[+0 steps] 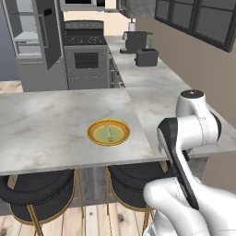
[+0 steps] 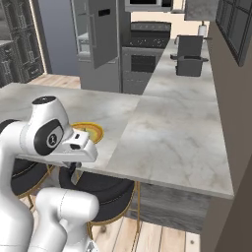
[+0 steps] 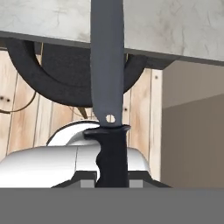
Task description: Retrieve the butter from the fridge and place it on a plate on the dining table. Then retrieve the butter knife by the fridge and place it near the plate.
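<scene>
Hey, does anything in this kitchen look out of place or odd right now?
The fridge door hangs open across the room. Otherwise tidy: butter lies on the plate, and the end effector holds the butter knife.

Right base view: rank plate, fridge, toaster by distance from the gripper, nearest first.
The gripper hangs below the dining table edge, shut on the butter knife.
1. plate, on the table just above and beyond it.
2. toaster, far right on the wall counter.
3. fridge, door open, across the floor.
</scene>
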Tool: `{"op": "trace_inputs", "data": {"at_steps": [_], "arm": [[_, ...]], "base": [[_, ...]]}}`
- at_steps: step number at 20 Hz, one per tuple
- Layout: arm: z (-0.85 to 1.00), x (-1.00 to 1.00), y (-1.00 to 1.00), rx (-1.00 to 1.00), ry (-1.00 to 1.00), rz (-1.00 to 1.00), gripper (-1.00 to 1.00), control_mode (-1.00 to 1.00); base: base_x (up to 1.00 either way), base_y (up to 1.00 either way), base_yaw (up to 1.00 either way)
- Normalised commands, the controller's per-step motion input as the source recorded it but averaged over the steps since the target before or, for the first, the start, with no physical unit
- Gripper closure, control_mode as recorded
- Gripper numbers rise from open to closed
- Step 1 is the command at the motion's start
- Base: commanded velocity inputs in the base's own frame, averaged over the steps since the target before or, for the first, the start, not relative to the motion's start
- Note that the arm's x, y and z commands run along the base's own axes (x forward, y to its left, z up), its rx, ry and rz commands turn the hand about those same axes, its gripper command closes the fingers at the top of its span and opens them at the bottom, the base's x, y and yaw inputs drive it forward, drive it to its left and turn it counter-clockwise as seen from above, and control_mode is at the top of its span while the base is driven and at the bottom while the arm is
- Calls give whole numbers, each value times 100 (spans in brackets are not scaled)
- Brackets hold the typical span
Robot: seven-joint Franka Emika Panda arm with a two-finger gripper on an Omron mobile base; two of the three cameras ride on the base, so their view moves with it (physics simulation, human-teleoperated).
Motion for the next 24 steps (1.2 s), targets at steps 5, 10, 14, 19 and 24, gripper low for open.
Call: {"op": "trace_inputs", "data": {"at_steps": [5, 10, 14, 19, 24], "arm": [[-1, 44, -26, 1, -1, 5, 100, -100], [0, 97, -71, 10, 0, 18, 100, -100], [-9, 100, -29, 8, -3, 2, 100, -100], [-17, 100, 2, 11, 5, -1, 100, -100], [0, 100, 1, 6, 10, -8, 100, -100]], "base": [[11, -3, 2], [0, 0, 0], [0, 0, 0], [0, 0, 0], [0, 0, 0]]}}
